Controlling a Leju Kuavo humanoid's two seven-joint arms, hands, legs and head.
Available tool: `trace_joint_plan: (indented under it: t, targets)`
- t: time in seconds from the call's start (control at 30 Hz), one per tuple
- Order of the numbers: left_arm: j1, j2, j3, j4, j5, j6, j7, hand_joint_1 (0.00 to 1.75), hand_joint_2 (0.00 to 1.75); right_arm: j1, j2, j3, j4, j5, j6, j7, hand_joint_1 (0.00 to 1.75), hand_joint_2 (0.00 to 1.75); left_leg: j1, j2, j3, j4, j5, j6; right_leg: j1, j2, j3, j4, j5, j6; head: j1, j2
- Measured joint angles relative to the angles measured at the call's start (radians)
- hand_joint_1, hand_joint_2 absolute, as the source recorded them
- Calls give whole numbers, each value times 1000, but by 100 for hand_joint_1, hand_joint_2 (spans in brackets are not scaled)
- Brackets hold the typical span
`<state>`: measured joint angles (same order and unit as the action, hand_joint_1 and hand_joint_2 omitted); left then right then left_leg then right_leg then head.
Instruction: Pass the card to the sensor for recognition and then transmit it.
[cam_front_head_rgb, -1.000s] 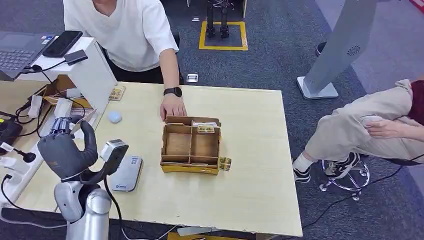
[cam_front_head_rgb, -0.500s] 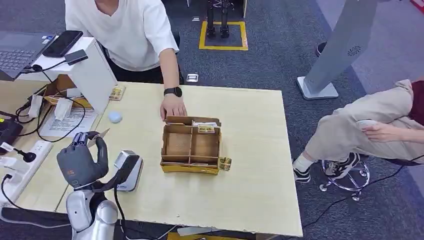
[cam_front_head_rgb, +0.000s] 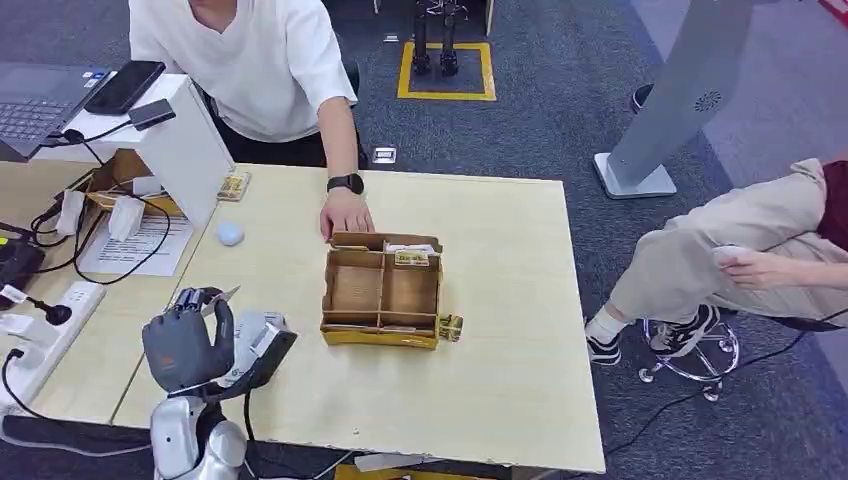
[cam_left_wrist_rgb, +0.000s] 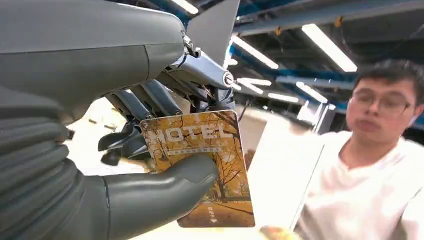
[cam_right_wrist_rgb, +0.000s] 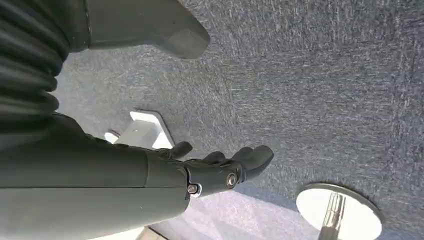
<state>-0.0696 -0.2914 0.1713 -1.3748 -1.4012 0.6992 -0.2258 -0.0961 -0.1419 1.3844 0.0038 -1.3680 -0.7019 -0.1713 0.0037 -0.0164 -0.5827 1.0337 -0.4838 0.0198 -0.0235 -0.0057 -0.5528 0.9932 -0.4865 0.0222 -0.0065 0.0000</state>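
My left hand (cam_front_head_rgb: 185, 342) hovers near the table's front left corner. It pinches a hotel card (cam_left_wrist_rgb: 200, 160), printed with autumn trees, between thumb and fingers. In the head view the card's corner (cam_front_head_rgb: 222, 295) sticks up above the fingers. The white-grey card sensor (cam_front_head_rgb: 252, 324) lies on the table just right of the hand, partly hidden by it and by the wrist. A cardboard box (cam_front_head_rgb: 381, 290) with compartments stands mid-table, cards (cam_front_head_rgb: 411, 257) in its far part. My right hand (cam_right_wrist_rgb: 220, 165) hangs over grey carpet, fingers apart, holding nothing.
A person in a white shirt rests a hand (cam_front_head_rgb: 345, 213) on the box's far edge. A white stand (cam_front_head_rgb: 175, 140), cables and a power strip (cam_front_head_rgb: 40, 330) crowd the left side. A small round object (cam_front_head_rgb: 230, 234) lies near the stand. Another person (cam_front_head_rgb: 740, 260) sits at the right.
My left hand has moved down toward the table with the card. The box and the person's hand have stayed put.
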Motion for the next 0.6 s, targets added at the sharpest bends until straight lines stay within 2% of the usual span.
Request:
trace_joint_plan:
  t: [0.37,0.6]
  targets:
    - [17,2,0,123,-84,0,81,175,175,0,4,-1,0,0,0,-7,0,175,0,0,0,0,0,0,0,0,0,0,0,0,0,0]
    - [24,3,0,169,-98,1,96,175,175,0,4,-2,0,1,0,-7,0,175,0,0,0,0,0,0,0,0,0,0,0,0,0,0]
